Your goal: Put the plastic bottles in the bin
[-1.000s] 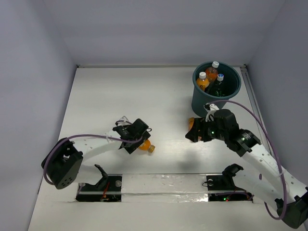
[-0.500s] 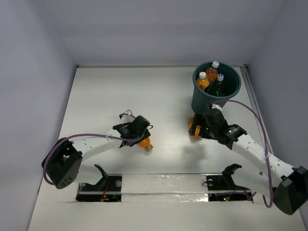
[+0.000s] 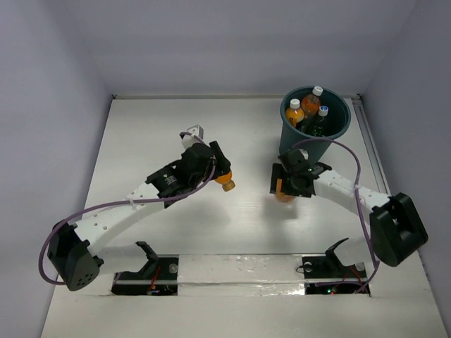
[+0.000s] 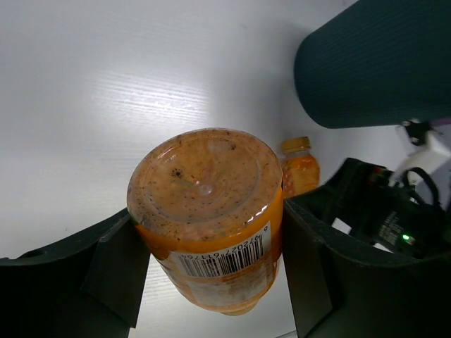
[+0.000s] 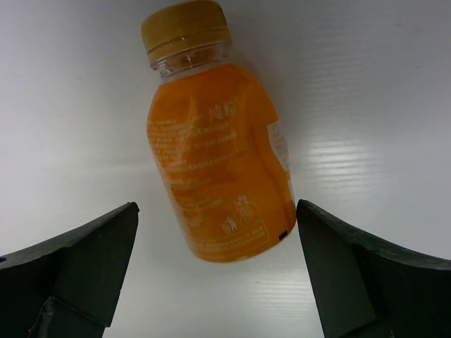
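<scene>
My left gripper (image 3: 219, 176) is shut on a stubby orange bottle (image 3: 225, 182) and holds it above the table, left of the bin. In the left wrist view the bottle's base (image 4: 206, 189) faces the camera between my fingers (image 4: 116, 271). My right gripper (image 3: 287, 184) is open, low over a second stubby orange bottle (image 3: 282, 191) lying by the bin's foot. That bottle (image 5: 218, 165) lies between the open jaws, cap pointing away, untouched. The dark teal bin (image 3: 290, 141) holds two orange bottles (image 3: 297, 115) and a green one (image 3: 318, 125).
The bin's wall (image 4: 373, 63) and my right gripper's black body (image 4: 380, 211) show in the left wrist view, with the lying orange bottle (image 4: 299, 167) between them. White walls close the table at the back and sides.
My left gripper has lifted the orange bottle off the table and carried it up and right, towards the bin. My right gripper has moved left and down over the bottle by the bin.
</scene>
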